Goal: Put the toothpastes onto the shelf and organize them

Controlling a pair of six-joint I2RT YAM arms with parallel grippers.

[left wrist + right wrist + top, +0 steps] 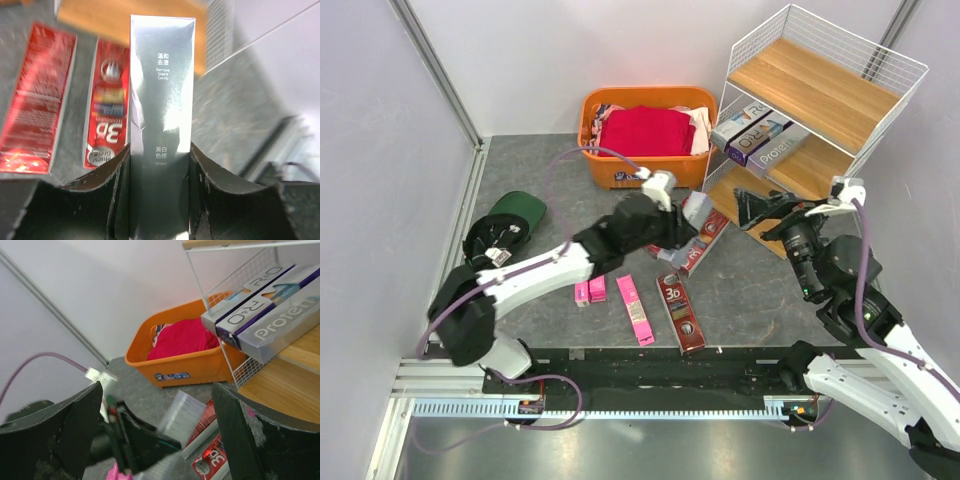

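Item: silver-grey toothpaste box, 1 end clamped in left gripper, beside 2 red 3D boxes, long axis pointing straight out toward the shelf ahead-right; right gripper gaping, empty, nearer that shelf.

Orange basket of red clothes — green cap left.

Overhead plus wrist close-ups (toward shelf)
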